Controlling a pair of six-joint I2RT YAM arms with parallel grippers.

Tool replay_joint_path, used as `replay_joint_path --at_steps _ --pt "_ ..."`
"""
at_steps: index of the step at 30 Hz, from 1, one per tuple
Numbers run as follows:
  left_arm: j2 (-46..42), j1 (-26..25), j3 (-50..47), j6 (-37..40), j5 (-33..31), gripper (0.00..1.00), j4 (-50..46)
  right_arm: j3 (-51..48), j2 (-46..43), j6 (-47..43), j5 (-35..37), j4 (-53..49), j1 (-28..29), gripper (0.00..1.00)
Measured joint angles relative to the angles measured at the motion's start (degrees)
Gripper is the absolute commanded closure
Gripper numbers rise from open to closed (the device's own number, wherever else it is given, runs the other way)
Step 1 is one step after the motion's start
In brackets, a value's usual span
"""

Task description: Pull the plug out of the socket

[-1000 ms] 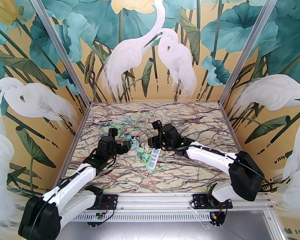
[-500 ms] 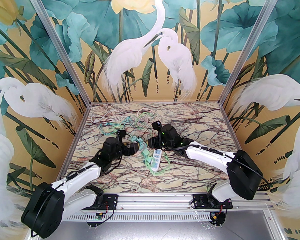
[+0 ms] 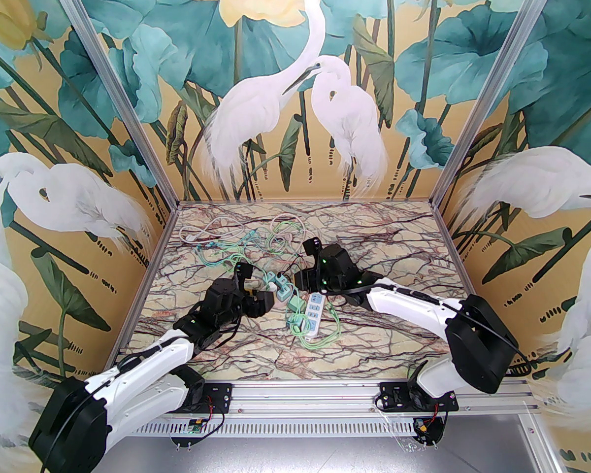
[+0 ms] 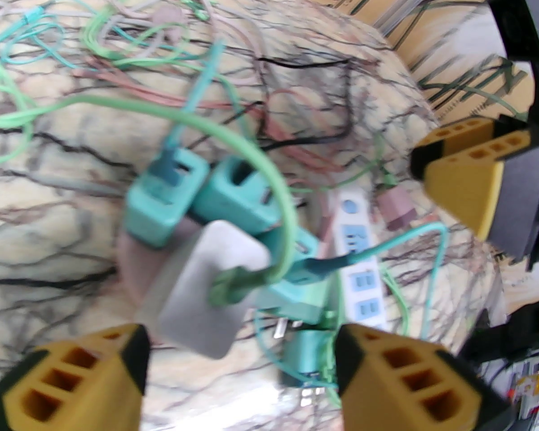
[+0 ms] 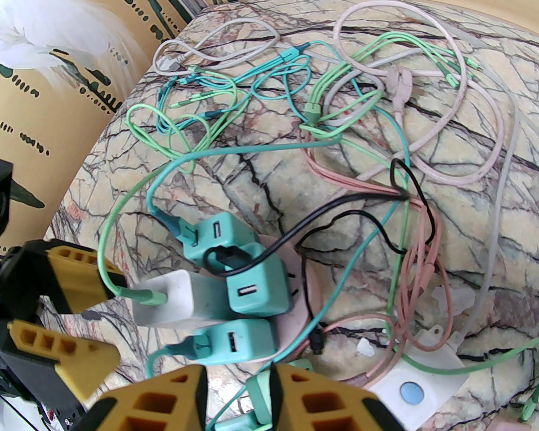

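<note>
A pink socket (image 5: 303, 294) lies mid-table with three teal plugs (image 5: 247, 285) and a white plug (image 5: 184, 303) pushed into it. In the top view the cluster of plugs (image 3: 281, 287) sits between the two wrists. My left gripper (image 4: 240, 344) is open, and its yellow fingers straddle the white plug (image 4: 206, 281) with a gap on the right side. From the right wrist it shows as the left gripper (image 5: 117, 319) around that plug's cable end. My right gripper (image 5: 238, 375) stands narrow over the socket's near end with a mint-green plug (image 5: 260, 393) in its gap. A grip cannot be made out.
A white power strip (image 3: 314, 313) with blue outlets lies just right of the cluster, ringed by a green cable. Tangled green, teal, pink, white and black cables (image 5: 341, 106) cover the far table. A loose pink plug (image 4: 395, 204) lies by the strip.
My left arm has moved a little right by the plug cluster, its jaws open. The cluster and the white power strip have shifted slightly right. The right arm has barely moved.
</note>
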Motion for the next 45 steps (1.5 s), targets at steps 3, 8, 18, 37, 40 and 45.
replay_joint_path --at_steps 3,8,18,37,40,45 --pt "2.01 -0.22 0.79 2.12 -1.53 0.31 -1.55 0.0 0.07 0.04 -0.04 0.02 -0.02 0.68" --pt "7.72 -0.26 2.58 5.7 -2.21 0.29 -1.86 0.0 0.55 0.48 -0.07 0.04 -0.02 0.68" --pt "17.59 -0.33 8.2 10.88 -1.79 0.46 -1.14 -0.22 0.74 0.92 -0.5 0.57 -0.92 0.68" --pt "18.16 -5.7 9.68 10.49 -7.3 0.68 -4.07 -1.88 1.7 4.81 -7.19 4.35 -4.59 0.7" --pt "17.88 -6.23 9.73 9.51 -8.83 0.66 -4.94 -1.57 4.68 6.82 -10.32 6.19 -4.85 0.68" --pt "17.84 -6.4 10.21 8.31 -10.62 0.65 -6.19 0.72 11.52 9.79 -14.75 6.49 -4.87 0.68"
